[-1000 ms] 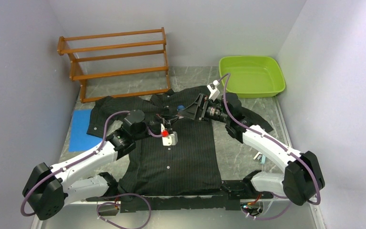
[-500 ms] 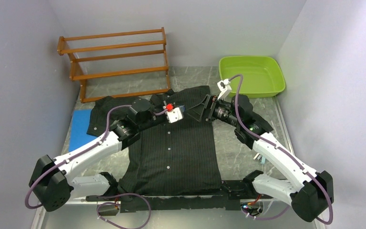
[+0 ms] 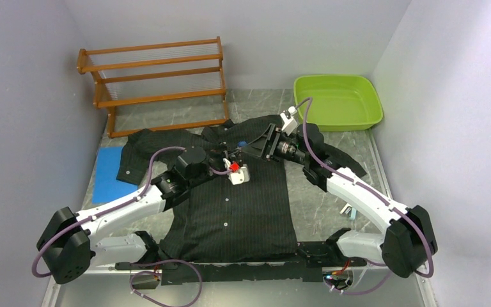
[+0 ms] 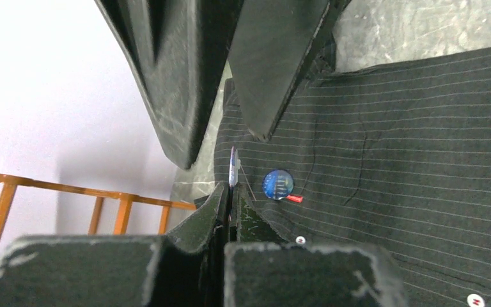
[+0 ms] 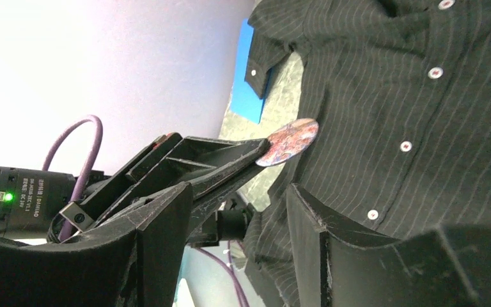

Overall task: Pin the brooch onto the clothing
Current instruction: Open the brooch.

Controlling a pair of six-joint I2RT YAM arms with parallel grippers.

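Note:
The clothing (image 3: 230, 204) is a black pinstriped shirt lying flat on the table, collar at the far side. My left gripper (image 4: 231, 188) is shut on the brooch (image 5: 288, 142), a round patterned badge. That brooch (image 4: 232, 167) shows edge-on in the left wrist view, lifted above the shirt (image 4: 390, 128) near the collar. My right gripper (image 5: 236, 192) is open and faces the left gripper (image 3: 231, 153) tip to tip. The right gripper's fingers (image 4: 262, 96) stand on either side of the brooch without touching it. A blue round badge (image 4: 277, 184) with a red tag lies on the shirt close by.
A wooden rack (image 3: 156, 83) stands at the far left and a green tub (image 3: 337, 101) at the far right. A blue mat (image 3: 107, 173) lies under the shirt's left sleeve. A small pale item (image 3: 348, 210) lies by the right arm.
The left gripper swung toward the collar with the brooch, then drew back a little toward the near side. The right gripper moved off to the right and came back, and its jaws have narrowed somewhat.

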